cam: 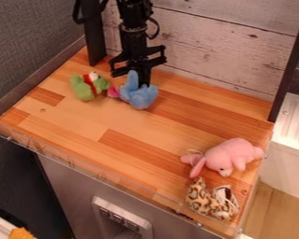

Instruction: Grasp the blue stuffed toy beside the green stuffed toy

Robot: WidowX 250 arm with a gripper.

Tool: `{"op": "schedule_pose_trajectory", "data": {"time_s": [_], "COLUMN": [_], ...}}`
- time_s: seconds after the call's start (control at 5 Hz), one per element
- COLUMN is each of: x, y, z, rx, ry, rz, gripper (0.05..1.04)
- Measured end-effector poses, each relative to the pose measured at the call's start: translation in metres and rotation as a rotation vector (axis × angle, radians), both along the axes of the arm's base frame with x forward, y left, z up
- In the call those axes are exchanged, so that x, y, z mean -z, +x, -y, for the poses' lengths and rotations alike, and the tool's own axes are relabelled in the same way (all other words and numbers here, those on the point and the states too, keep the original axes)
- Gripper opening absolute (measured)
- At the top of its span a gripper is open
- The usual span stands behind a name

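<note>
Blue plush toy (pixel 142 97) sat upon the wooden work surface (pixel 127 133), directly under the black claw (pixel 143 80), whose tip met its upper side. How far the claw was open, and whether it had hold of the toy or merely touched it, I could not tell. A small pink piece (pixel 114 92) lay against the blue toy, on the view's left of the claw, and beyond it, close by, was a green plush toy (pixel 84 88) with red and white parts. Behind the claw stood a whitewashed plank wall (pixel 220 37), with a dark post (pixel 93 35) near it on the view's left, both bounding the room there. Well apart from the claw, toward the view's lower right, lay a pink plush animal (pixel 233 155), and just below that a leopard-print toy (pixel 203 198). Farther from the claw, a clear rim (pixel 71 161) bordered the front edge.
</note>
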State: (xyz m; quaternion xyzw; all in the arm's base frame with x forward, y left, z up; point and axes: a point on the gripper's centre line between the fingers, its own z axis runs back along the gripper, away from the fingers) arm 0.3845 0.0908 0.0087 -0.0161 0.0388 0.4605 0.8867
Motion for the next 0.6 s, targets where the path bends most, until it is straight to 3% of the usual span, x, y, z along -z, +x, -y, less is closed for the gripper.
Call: {"op": "schedule_pose_trajectory", "data": {"time_s": [0.4, 0.6], "x": [-0.002, -0.013], "y": [-0.002, -0.001], "z": [-0.001, -0.013], "rx": [0.055, 0.154], "ry": [-0.006, -0.015], "rz": [-0.015, -0.034], "gripper": [0.057, 0.056]}}
